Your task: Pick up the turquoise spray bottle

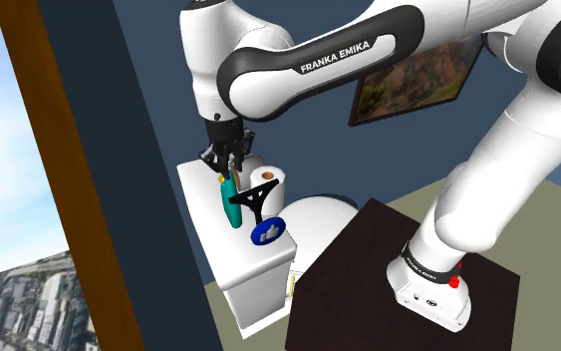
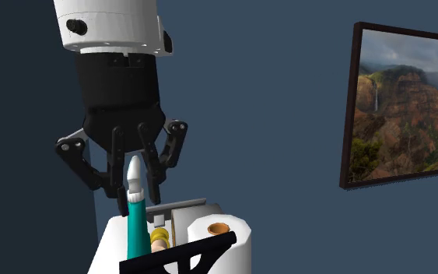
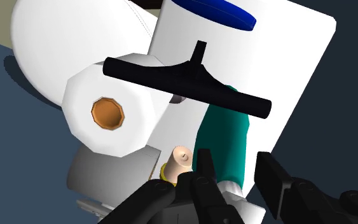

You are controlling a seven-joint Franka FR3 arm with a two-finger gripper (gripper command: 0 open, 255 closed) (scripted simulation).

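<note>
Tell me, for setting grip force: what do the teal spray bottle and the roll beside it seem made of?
Spray bottle: smooth teal body, white nozzle, probably plastic; the render leaves it open. Toilet roll: matte white, brown core, likely paper on cardboard.

**Shoulder view:** set high, beside and a little behind the stand (image 1: 398,269). It looks down past the arm (image 1: 308,65) toward the white cabinet (image 1: 253,274) at the view's left, from a middle distance.

**Second exterior view:** set low and very near, about level with the gripper (image 2: 138,198). It faces the blue wall (image 2: 271,93) and its framed picture (image 2: 408,109).

**Wrist view:** mounted on the hand, looking along the gripper onto the cabinet top at closest range.

**Shared field:** all three views take in the spray bottle (image 3: 225,137) and the paper roll (image 3: 110,114). The shoulder and second exterior views also share the framed picture.
</note>
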